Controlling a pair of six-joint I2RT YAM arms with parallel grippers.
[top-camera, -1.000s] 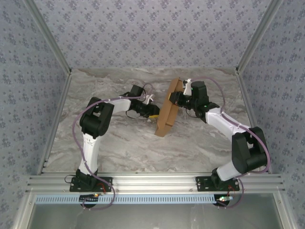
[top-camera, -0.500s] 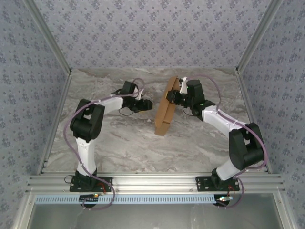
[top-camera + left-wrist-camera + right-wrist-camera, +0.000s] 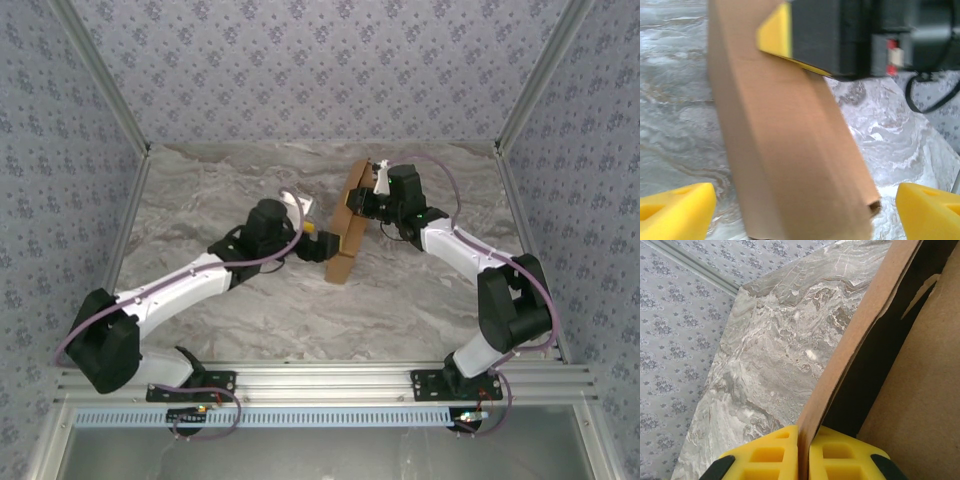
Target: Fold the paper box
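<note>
Top view: since a second ago the left arm has dropped low and stretched out. The left gripper now sits beside the paper box, which stands on edge on the table, and the right gripper is at the box's far side.

Left wrist: the yellow fingers are spread wide, with the box between them and not gripped.

Right wrist: the fingers are pinched on the box's wall.

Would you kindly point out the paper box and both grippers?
paper box (image 3: 343, 245): top view, its broad brown face.
left gripper (image 3: 802, 212): left wrist view, between its open fingertips.
right gripper (image 3: 804, 455): right wrist view, between its pinching fingertips.
</note>
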